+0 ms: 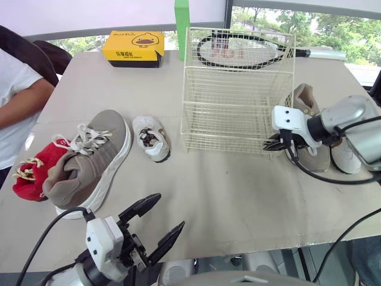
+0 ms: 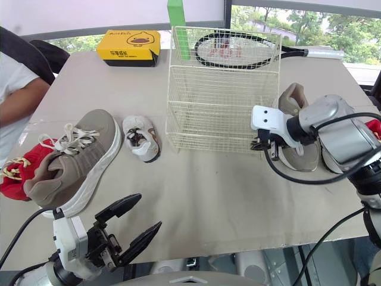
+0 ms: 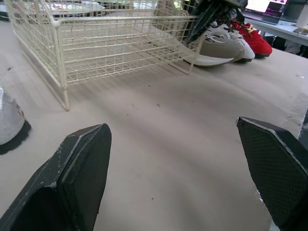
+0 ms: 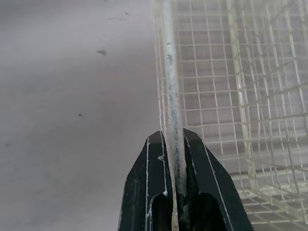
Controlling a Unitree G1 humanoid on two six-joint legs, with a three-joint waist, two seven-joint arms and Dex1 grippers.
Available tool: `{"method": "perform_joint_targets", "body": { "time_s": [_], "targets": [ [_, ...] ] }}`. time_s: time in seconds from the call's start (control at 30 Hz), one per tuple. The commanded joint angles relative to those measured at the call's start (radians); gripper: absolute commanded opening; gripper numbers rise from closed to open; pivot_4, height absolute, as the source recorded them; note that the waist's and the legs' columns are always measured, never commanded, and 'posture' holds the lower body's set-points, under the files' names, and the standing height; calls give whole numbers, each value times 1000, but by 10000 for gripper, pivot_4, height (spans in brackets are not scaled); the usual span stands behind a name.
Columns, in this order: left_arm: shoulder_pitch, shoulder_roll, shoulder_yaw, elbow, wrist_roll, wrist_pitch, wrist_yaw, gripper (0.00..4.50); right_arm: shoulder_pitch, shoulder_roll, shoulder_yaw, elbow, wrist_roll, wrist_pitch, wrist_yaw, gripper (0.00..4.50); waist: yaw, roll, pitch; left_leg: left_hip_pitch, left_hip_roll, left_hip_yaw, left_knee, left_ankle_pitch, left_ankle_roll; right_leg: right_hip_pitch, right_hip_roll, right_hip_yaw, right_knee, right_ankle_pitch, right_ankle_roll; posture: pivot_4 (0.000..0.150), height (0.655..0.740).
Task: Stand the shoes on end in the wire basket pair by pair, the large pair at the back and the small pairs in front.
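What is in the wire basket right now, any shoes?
Empty. Nothing sits inside the wire basket; the grey shoe and small white shoe lie outside on the table.

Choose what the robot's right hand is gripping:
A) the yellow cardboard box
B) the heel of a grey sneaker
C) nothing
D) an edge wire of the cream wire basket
D: the right hand has its two black fingers closed on an edge wire of the cream wire basket.
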Motion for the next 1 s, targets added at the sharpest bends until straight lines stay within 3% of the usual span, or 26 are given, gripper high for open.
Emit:
{"method": "perform_joint_targets", "body": {
  "time_s": [0.03,0.33,0.63,0.83,1.0],
  "targets": [
    [7,10,15,6,-14,-26,-13,45000,34,-19,-43,-76,45,21,24,1169,0,0,0,0,0,0,0,0,0,0,0,0,0,0,0,1500,7400],
    [-1,29,35,25,-33,-30,-22,45000,98,0,-92,-51,37,-156,35,1169,-2,0,0,0,0,0,0,0,0,0,0,0,0,0,0,1500,7400],
    [31,19,10,-10,-4,-41,-7,45000,55,58,-89,-87,61,-117,39,1169,-17,0,0,2,1,1,0,0,0,0,2,1,3,0,0,1500,7400],
    [26,29,20,-35,-27,-17,20,45000,65,82,-98,-31,17,-193,-5,1169,-22,0,0,2,0,2,1,0,0,0,1,2,3,0,0,1500,7400],
    [3,38,35,-56,-65,16,54,45000,85,176,-276,-39,270,-123,17,1169,-27,0,0,3,1,2,1,0,0,0,2,3,4,0,0,1500,7400]
  ]
}}
